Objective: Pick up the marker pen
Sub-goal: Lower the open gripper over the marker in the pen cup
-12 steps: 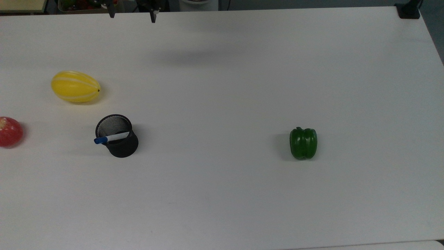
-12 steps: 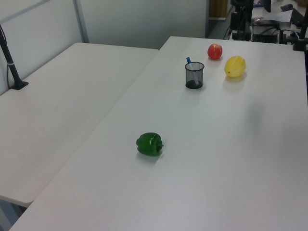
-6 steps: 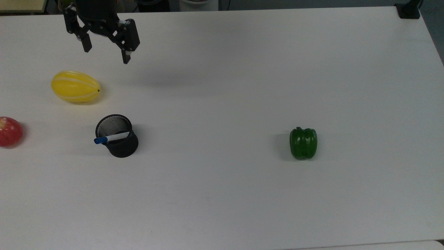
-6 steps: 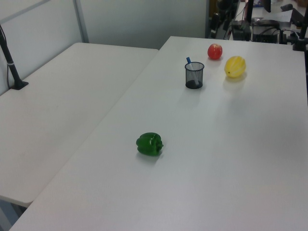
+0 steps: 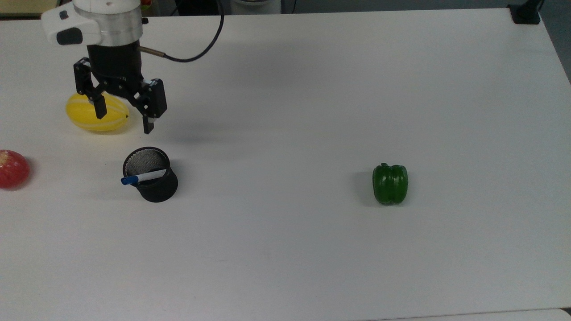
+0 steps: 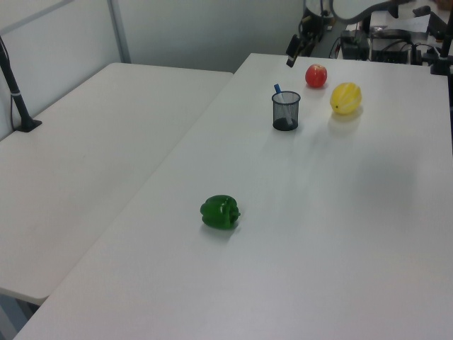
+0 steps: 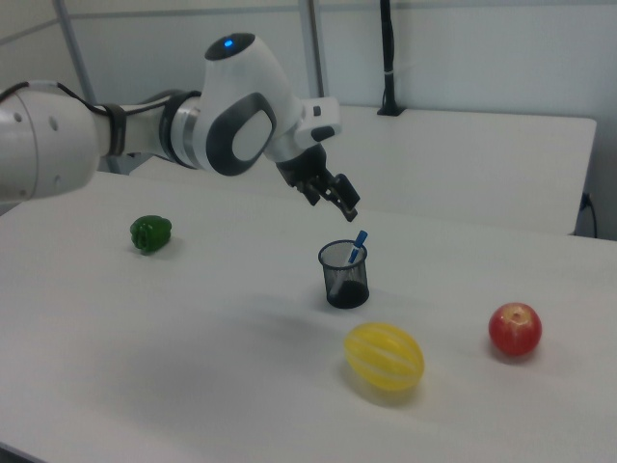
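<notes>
One marker pen (image 5: 142,177) leans in one cup (image 5: 154,183), pincer (image 5: 124,119) spread.

The table (image 5: 312,89) is smooth, matt white. The cup (image 5: 151,178) is black wire mesh. The marker pen (image 5: 142,177) looks like smooth plastic. The green pepper (image 5: 390,183), yellow melon (image 5: 113,117) and red apple (image 5: 12,168) are shiny. The robot arm (image 7: 231,121) is glossy white, with matt black jaws.

On the white surface (image 5: 312,89), top view's left: a black mesh cup (image 5: 151,174) stands upright, a yellow melon (image 5: 96,112) beyond it, a red apple (image 5: 12,169) at the edge. A green pepper (image 5: 390,183) lies well apart, top view's right.
</notes>
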Robot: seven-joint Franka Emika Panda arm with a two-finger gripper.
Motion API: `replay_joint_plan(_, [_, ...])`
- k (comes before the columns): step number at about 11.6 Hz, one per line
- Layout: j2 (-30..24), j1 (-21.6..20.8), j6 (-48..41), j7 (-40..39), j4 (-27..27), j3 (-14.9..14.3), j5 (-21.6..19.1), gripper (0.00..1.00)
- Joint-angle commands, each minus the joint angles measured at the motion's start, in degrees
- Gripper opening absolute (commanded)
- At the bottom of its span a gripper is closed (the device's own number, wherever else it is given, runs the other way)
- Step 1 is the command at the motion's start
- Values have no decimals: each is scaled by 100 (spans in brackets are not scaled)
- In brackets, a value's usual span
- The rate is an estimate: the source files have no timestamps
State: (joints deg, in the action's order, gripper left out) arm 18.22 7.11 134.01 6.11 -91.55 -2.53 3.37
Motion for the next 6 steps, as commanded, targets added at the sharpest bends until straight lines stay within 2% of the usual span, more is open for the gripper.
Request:
replay_joint_plan(1, [523, 1, 905, 127, 76, -37, 234, 96])
replay_joint_plan(3, [787, 1, 1388, 136, 76, -37, 269, 96])
replay_joint_plan(5, [963, 1, 1618, 136, 76, -37, 304, 90])
replay_joint_plan(6, [1033, 1, 1845, 136, 67, -37, 339, 80])
